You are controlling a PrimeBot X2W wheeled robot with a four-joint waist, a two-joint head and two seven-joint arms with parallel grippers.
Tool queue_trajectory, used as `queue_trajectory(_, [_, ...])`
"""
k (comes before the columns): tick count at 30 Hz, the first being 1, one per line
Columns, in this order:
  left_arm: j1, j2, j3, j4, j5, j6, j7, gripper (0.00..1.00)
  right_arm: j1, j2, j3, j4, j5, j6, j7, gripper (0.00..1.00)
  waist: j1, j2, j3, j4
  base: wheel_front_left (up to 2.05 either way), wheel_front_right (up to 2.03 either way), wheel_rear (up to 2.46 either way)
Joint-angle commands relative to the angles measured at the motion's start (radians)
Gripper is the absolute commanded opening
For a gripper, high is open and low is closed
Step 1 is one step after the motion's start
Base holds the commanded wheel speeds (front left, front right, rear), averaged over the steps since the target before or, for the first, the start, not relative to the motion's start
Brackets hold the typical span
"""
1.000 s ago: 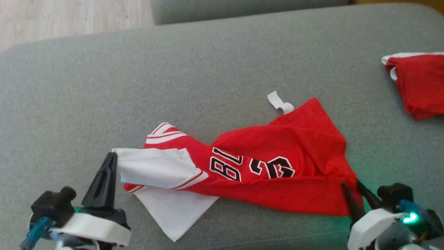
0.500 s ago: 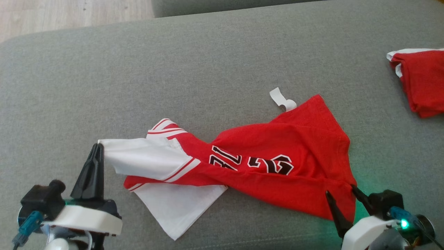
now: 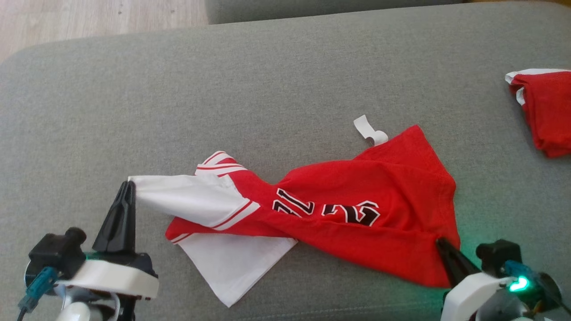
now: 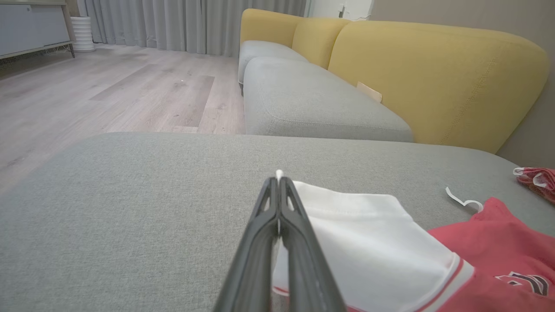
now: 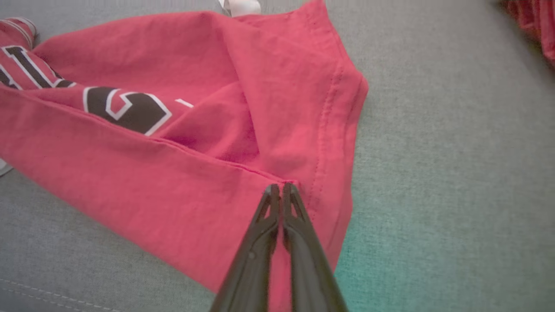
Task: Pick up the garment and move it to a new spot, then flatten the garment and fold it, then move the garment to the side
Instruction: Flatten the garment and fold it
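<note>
**Grey Cushion: Garment Gripped at Both Ends**

The work surface is one grey fabric cushion [image 3: 285, 80]. On it lie two garments and one white strip.

1. The garment [image 3: 357, 196], a red and white numbered jersey, lies crumpled and stretched across the centre of the head view.
2. A second red garment [image 3: 548, 116] lies well apart at 3 o'clock.
3. The white strip [image 3: 368, 131] lies curled at the garment's 12 o'clock edge.

The left gripper [image 3: 129, 185] reaches in from 8 o'clock. Its fingers are pressed together on the white sleeve edge. The right gripper [image 3: 439, 243] reaches in from 4 o'clock and is closed, pinching a fold at the red hem.

The left wrist view adds a yellow sofa [image 4: 433, 73], a wood floor [image 4: 108, 91] and curtains [image 4: 173, 21]. The right wrist view shows the hem stitching beside the closed fingertips [image 5: 290, 190].
</note>
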Motion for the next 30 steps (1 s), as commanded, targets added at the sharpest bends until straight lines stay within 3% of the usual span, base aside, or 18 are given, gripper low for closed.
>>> queue_trajectory(1, [-0.046,0.021,0.039,-0.032,0.005,0.006,-0.012,0.0,-0.025,-0.026,0.011,-0.048,-0.008,-0.001,-0.013,0.0,0.0,0.0,-0.006,-0.003,0.0,0.0,0.0])
queue_trajectory(8, [-0.067,0.043,0.046,-0.082,0.012,-0.002,-0.015,0.0,-0.056,-0.053,-0.022,-0.198,-0.018,-0.001,-0.03,0.0,0.0,0.0,-0.041,-0.021,0.0,0.0,0.0])
queue_trajectory(17, [-0.284,0.109,0.038,-0.202,-0.004,-0.06,0.099,0.0,-0.297,-0.195,-0.05,-0.34,0.034,-0.001,0.032,0.0,0.0,0.0,-0.022,-0.019,0.0,0.0,0.0])
queue_trajectory(23, [-0.644,0.14,-0.004,-0.171,-0.035,-0.124,0.235,0.0,-0.651,-0.287,-0.004,-0.217,0.168,-0.001,0.063,0.0,0.0,0.0,0.093,-0.008,0.0,0.0,0.0])
queue_trajectory(27, [-0.945,0.141,-0.046,-0.036,-0.034,-0.147,0.29,0.0,-0.945,-0.328,0.06,-0.038,0.217,-0.001,0.026,0.0,0.0,0.0,0.198,-0.009,0.0,0.0,0.0])
queue_trajectory(30, [-1.175,0.137,-0.083,0.107,0.004,-0.156,0.273,0.0,-1.153,-0.338,0.118,0.105,0.212,-0.001,-0.033,0.0,0.0,0.0,0.268,-0.014,0.0,0.0,0.0])
